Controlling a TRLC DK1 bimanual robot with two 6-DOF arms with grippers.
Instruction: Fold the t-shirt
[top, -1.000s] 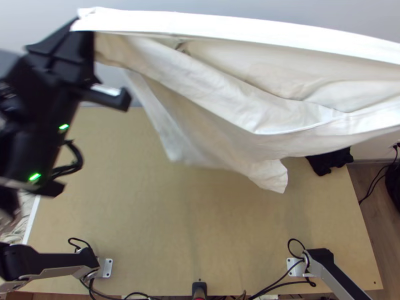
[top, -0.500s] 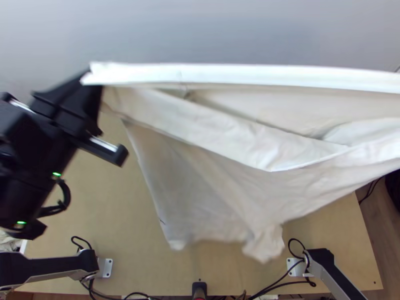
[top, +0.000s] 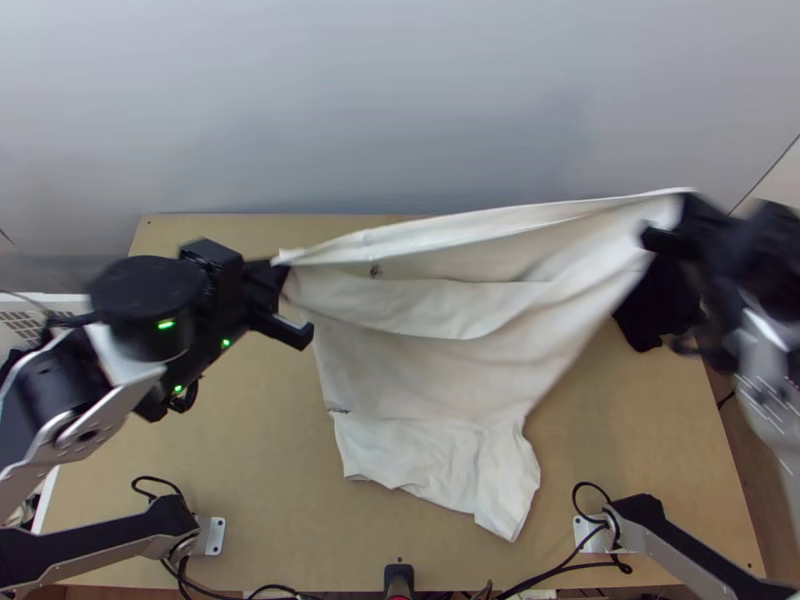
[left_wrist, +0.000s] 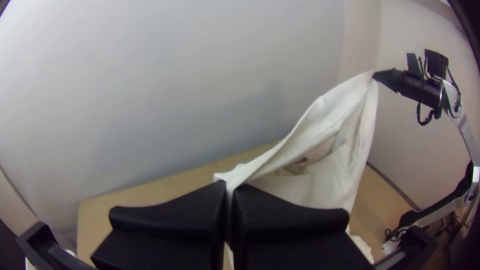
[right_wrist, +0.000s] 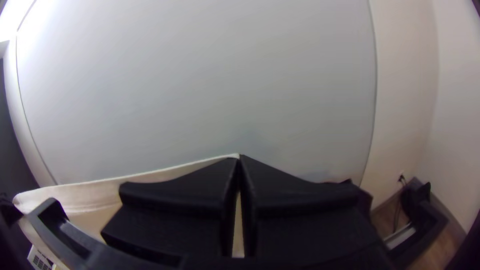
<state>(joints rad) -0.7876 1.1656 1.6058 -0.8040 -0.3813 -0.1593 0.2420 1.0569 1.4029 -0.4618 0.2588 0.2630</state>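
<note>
The white t-shirt (top: 430, 370) hangs stretched between both grippers over the table, its upper edge fairly straight and its lower part reaching down toward the near side. At its upper left corner in the top view is my left gripper (top: 283, 275), and at its upper right corner is my right gripper (top: 680, 215). In the left wrist view, my left gripper (left_wrist: 229, 187) is shut on a corner of the t-shirt (left_wrist: 345, 120). The right wrist view has my right gripper (right_wrist: 239, 160) shut on the opposite corner of the t-shirt (right_wrist: 95, 192).
A black cloth-like item (top: 655, 305) lies at the table's far right, partly behind the right arm. The light wooden table (top: 230, 450) shows on both sides of the t-shirt. A pale wall (top: 400, 100) stands beyond the far edge.
Both arms have lowered the t-shirt toward the table, and it now looks smaller in the top view. The right gripper has come into that view, and the left gripper has shifted right.
</note>
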